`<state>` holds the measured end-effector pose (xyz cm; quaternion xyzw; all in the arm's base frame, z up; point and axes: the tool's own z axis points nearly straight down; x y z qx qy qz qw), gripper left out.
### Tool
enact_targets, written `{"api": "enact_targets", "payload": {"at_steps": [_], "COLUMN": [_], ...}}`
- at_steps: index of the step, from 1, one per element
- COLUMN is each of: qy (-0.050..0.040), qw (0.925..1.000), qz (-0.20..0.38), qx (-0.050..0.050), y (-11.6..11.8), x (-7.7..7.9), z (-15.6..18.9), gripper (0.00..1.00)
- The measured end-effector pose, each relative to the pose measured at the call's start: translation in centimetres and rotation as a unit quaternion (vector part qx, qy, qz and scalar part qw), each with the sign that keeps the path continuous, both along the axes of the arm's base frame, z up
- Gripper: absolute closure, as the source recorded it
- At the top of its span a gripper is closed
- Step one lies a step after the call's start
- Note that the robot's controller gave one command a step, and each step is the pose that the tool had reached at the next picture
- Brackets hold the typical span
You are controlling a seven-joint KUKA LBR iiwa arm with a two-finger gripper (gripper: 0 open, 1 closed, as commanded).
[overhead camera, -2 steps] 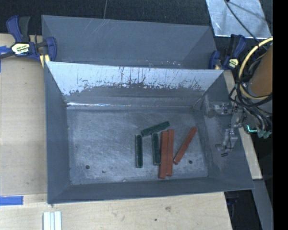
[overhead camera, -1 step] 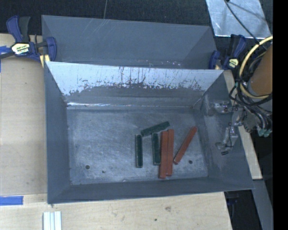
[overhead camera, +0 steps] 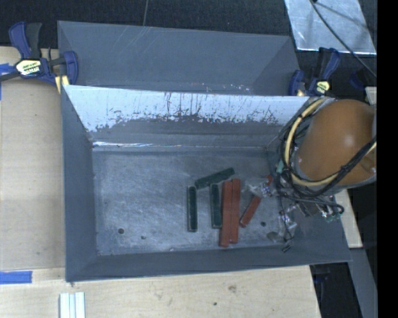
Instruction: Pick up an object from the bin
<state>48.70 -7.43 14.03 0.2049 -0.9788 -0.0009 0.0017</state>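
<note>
Rust-red, the short stick (overhead camera: 250,211) lies just beside my claw (overhead camera: 286,228) near the bin's (overhead camera: 78,177) right wall, two longer brown sticks (overhead camera: 230,212) and green sticks (overhead camera: 192,209) crowding it, and as I cannot tell if the claw is apart or together, a grab may snag neighbours.

Grey metal bin (overhead camera: 119,197), 3 dark green bars (overhead camera: 192,209) on its floor, 2 long red-brown bars (overhead camera: 230,212) alongside, short red-brown bar (overhead camera: 250,211) near
</note>
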Motion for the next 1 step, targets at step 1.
{"api": "enact_targets", "payload": {"at_steps": [1], "qy": [-0.0029], "qw": [1.0], "qz": [0.004], "qx": [0.0], "y": [0.59], "x": [-0.25], "z": [0.36], "gripper": [0.0]}}
